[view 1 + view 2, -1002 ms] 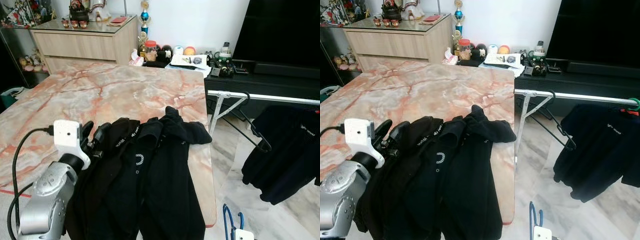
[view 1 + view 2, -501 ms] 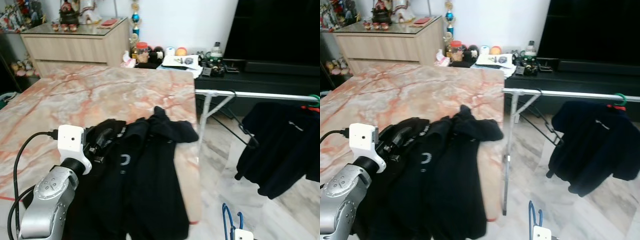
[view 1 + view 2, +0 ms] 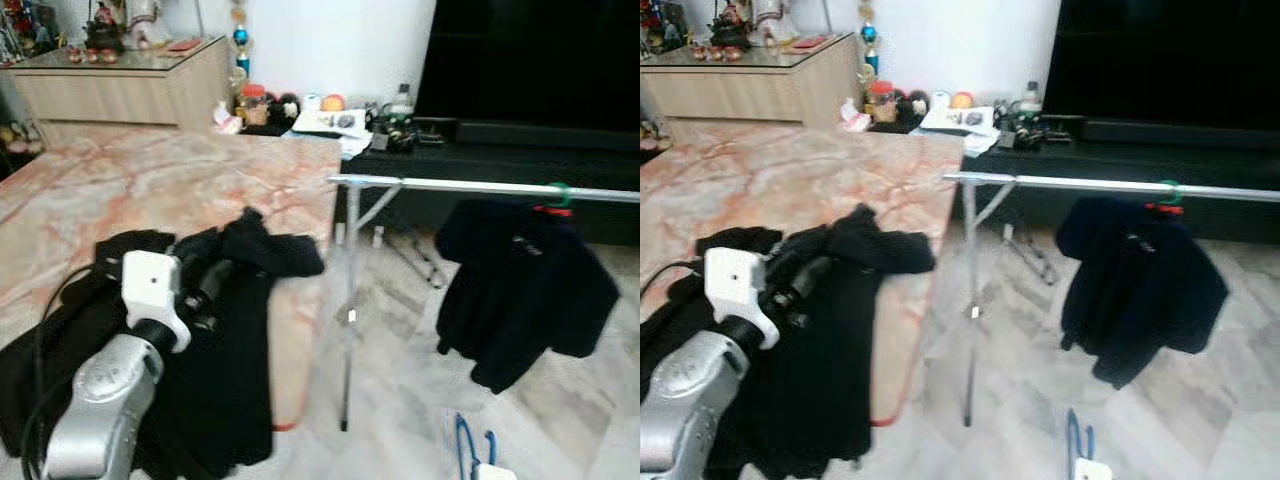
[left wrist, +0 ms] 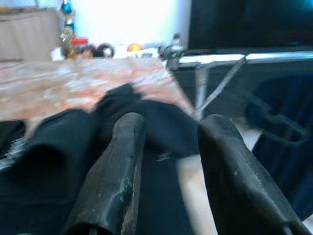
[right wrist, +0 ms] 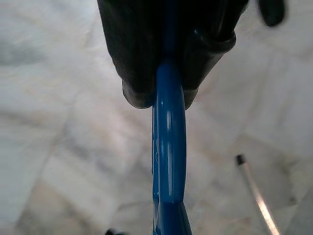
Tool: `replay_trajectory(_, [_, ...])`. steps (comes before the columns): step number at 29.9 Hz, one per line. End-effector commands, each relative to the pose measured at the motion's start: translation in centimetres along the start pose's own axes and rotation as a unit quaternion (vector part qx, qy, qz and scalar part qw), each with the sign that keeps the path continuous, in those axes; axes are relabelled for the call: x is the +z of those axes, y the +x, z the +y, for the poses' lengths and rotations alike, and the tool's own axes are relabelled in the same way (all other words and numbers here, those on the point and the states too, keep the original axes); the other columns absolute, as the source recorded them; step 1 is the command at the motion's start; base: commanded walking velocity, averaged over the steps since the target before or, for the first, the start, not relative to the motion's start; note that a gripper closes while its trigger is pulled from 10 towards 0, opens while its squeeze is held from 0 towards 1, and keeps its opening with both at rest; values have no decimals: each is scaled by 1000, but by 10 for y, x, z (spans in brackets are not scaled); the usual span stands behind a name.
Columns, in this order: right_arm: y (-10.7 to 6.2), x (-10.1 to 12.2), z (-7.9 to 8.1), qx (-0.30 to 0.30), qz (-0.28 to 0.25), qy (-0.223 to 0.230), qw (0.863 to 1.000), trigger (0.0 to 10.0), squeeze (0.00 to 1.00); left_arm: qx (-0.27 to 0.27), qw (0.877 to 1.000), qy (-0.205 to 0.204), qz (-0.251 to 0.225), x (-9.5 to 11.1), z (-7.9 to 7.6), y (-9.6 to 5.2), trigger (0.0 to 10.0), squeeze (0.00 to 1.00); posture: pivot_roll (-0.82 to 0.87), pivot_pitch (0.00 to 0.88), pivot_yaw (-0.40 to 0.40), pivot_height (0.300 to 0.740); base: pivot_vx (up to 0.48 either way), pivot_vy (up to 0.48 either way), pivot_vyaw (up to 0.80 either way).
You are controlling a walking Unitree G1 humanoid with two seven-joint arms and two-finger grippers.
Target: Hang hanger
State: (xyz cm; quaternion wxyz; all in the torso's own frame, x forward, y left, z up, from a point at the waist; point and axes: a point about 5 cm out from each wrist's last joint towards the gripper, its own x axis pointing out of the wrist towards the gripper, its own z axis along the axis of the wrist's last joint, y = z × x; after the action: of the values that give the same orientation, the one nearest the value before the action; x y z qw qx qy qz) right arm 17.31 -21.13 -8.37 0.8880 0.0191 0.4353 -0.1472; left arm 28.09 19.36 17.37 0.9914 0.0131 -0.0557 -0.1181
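Observation:
My right gripper [image 5: 165, 85] is shut on a blue hanger [image 5: 169, 147], which hangs low over the marble floor; the hanger's blue loop [image 3: 466, 443] shows at the bottom of the left eye view. A silver clothes rail [image 3: 480, 187] runs across the right half, and a black shirt [image 3: 520, 290] hangs from it on a green hook [image 3: 557, 193]. My left gripper [image 4: 171, 122] is open, raised over a heap of black clothes [image 3: 230, 330] on the marble table [image 3: 150, 180]. The picture is blurred.
The rail's upright leg [image 3: 346, 320] stands just past the table's right edge. A black TV console [image 3: 480, 140] with small clutter and a dark screen [image 3: 530, 50] lie behind the rail. A wooden cabinet [image 3: 120, 85] is at the back left. A black hanger [image 4: 274, 128] dangles from the rail.
The whole picture has slid left, so the camera has turned right; the rail and hanging shirt now sit nearer the middle. Both grippers have moved.

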Motion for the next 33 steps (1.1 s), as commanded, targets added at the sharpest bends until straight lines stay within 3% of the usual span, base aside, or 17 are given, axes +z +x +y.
replay_trajectory(1, [0,3,8,8,-7,5,1000,10000,0,7,1000,2,-4,2,5,-3,10000,0,163,0,23,740,0,-480,0])
replay_trajectory(25, [0,8,12,7,-17,14,1000,10000,0,-8,1000,25,13,-4,5,-3,10000,0,163,0,26,740,0,-480,0])
replay_trajectory(28, [1,8,12,6,-18,14,1000,10000,0,18,998,46,50,-21,17,-5,10000,0,167,0,25,740,0,0,0])
replay_trajectory(30, [1,9,12,6,-18,15,1000,10000,0,64,990,53,112,-52,35,-15,10000,0,163,4,23,740,0,0,0])
replay_trajectory(31, [1,9,12,6,-18,15,1000,10000,0,64,990,53,112,-52,35,-15,10000,0,163,4,23,740,0,0,0])
replay_trajectory(33, [1,9,12,6,-19,16,1000,10000,0,106,978,34,178,-89,51,-34,10000,0,158,10,20,740,0,0,0])
